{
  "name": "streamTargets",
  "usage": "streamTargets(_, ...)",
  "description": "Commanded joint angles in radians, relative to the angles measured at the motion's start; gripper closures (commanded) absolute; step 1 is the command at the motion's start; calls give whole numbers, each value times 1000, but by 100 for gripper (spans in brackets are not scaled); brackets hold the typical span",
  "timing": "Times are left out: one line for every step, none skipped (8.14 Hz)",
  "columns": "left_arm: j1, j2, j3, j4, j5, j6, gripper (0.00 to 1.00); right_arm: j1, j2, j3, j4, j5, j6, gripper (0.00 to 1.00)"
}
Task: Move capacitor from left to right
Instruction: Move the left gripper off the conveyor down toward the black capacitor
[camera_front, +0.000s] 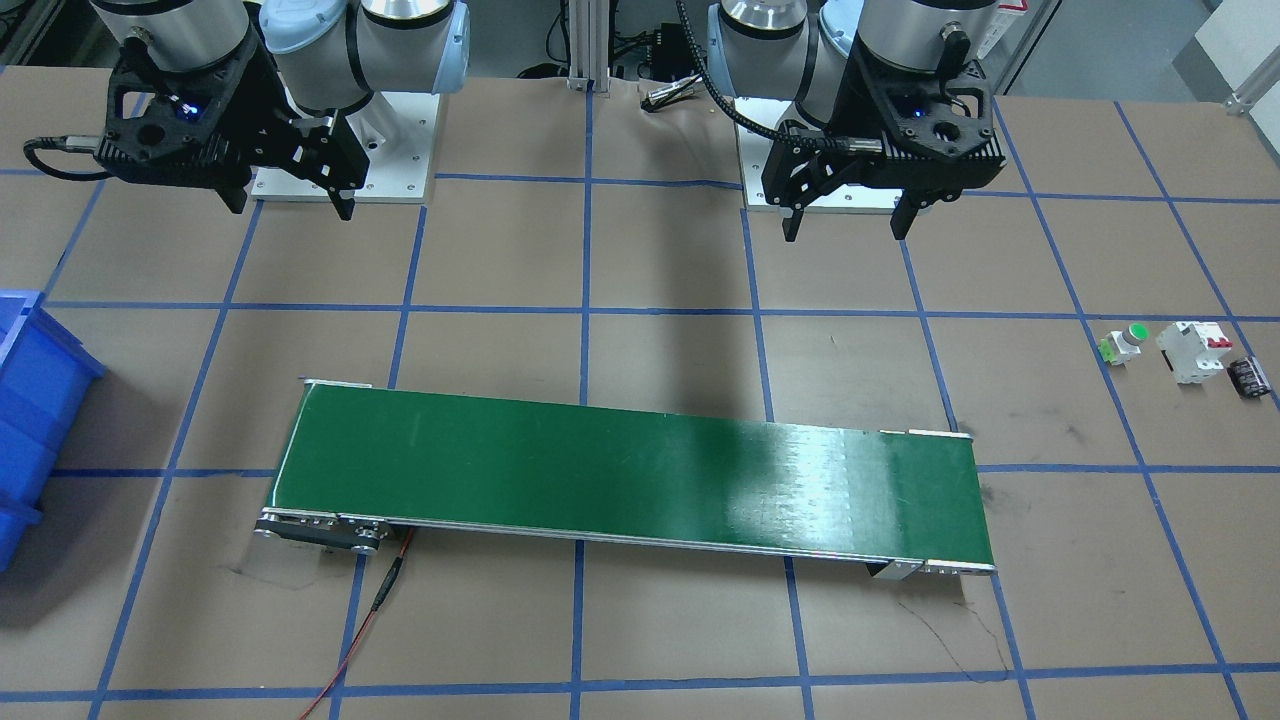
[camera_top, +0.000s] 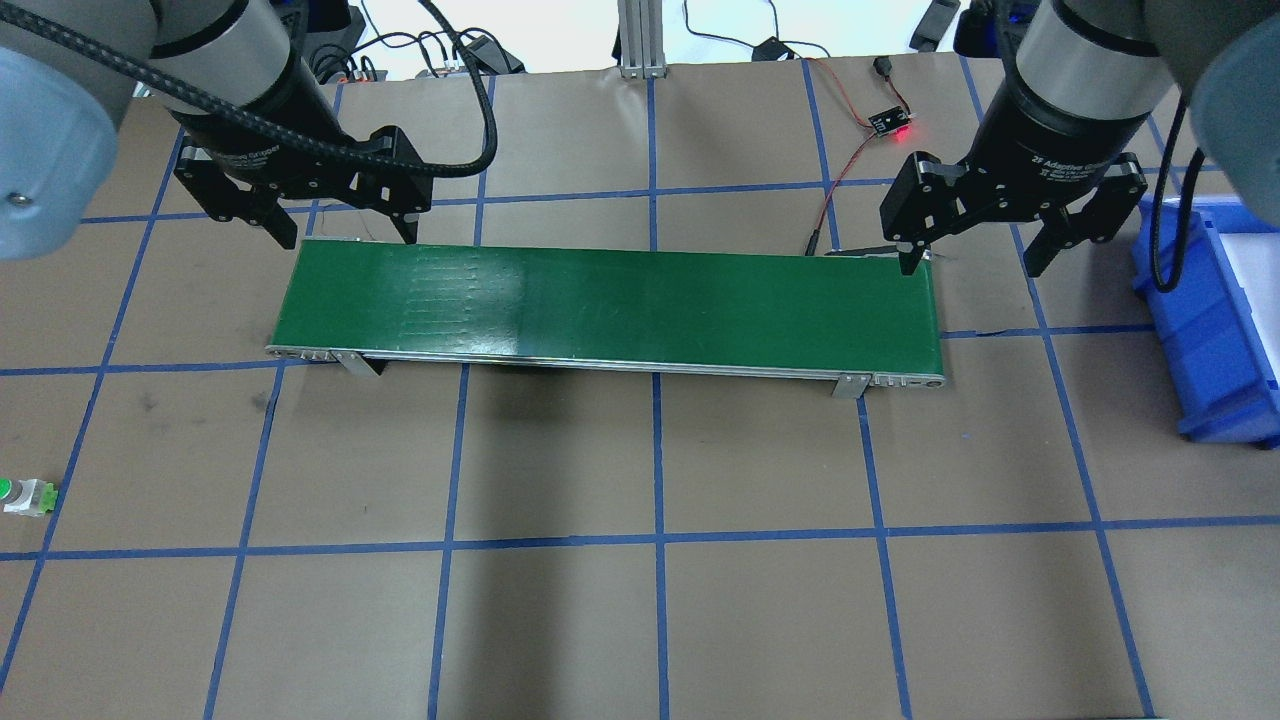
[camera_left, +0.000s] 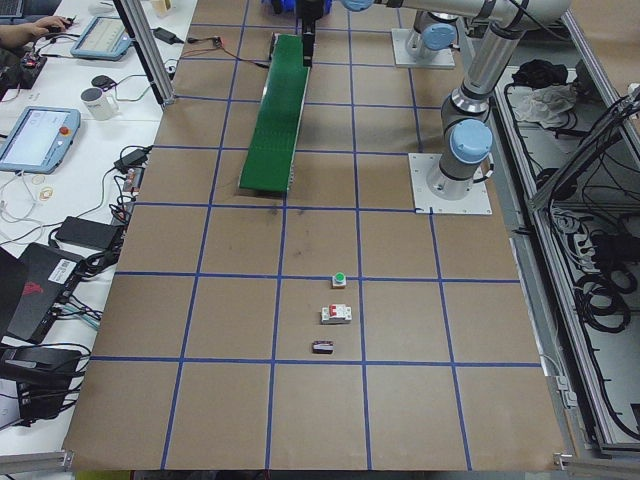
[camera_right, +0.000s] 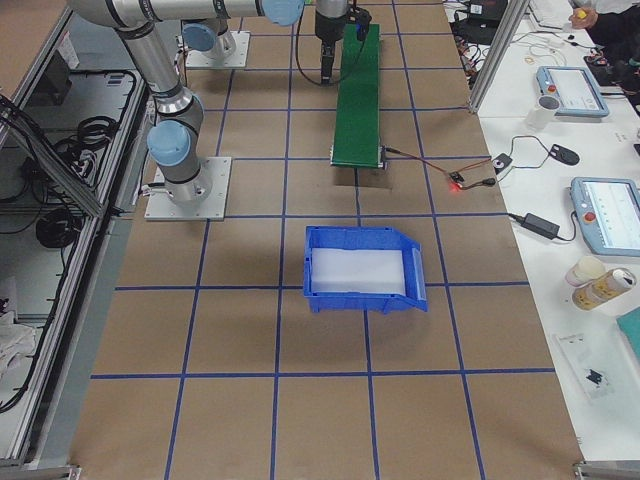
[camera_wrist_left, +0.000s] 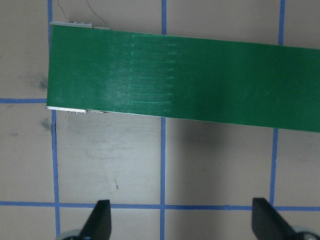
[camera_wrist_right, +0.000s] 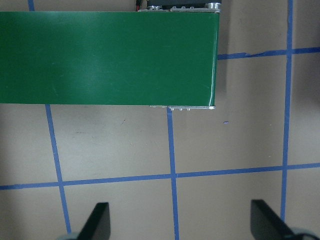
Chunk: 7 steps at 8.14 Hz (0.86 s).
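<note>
The capacitor (camera_front: 1249, 377), a small black cylinder with pale stripes, lies on the brown table at the robot's far left, also seen in the exterior left view (camera_left: 323, 347). It is outside the overhead view. My left gripper (camera_front: 845, 232) (camera_top: 348, 238) (camera_wrist_left: 182, 222) hangs open and empty above the left end of the green conveyor belt (camera_top: 610, 300), well away from the capacitor. Over the belt's right end, my right gripper (camera_front: 292, 208) (camera_top: 971, 268) (camera_wrist_right: 180, 222) is open with nothing between its fingers.
A white breaker with red switches (camera_front: 1193, 350) and a green-topped push button (camera_front: 1125, 345) sit in a row beside the capacitor. A blue bin (camera_top: 1215, 320) (camera_right: 365, 268) stands at the table's right end. A red wire (camera_front: 380, 600) trails from the belt.
</note>
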Motion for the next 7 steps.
streamTargets(1,7,-13,9,-6,-5,0,-1,-1,1,0,0,-1,0)
streamTargets(1,8,-16,11,-1,-2,0,-1,-1,1,0,1,-1,0)
streamTargets(13,2,-16,9,-7,12,0,-1,-1,1,0,1,0,0)
streamTargets(36,-2,-9,8,-9,14,0,-1,-1,1,-3,1,0,0)
streamTargets(89,-4,-4,8,-1,20,0,-1,-1,1,0,1,0,0)
streamTargets(161,-12,3,8,6,116,0,-1,-1,1,0,1,0,0)
streamTargets(250,-19,4,8,9,218,0,-1,-1,1,-3,1,0,0)
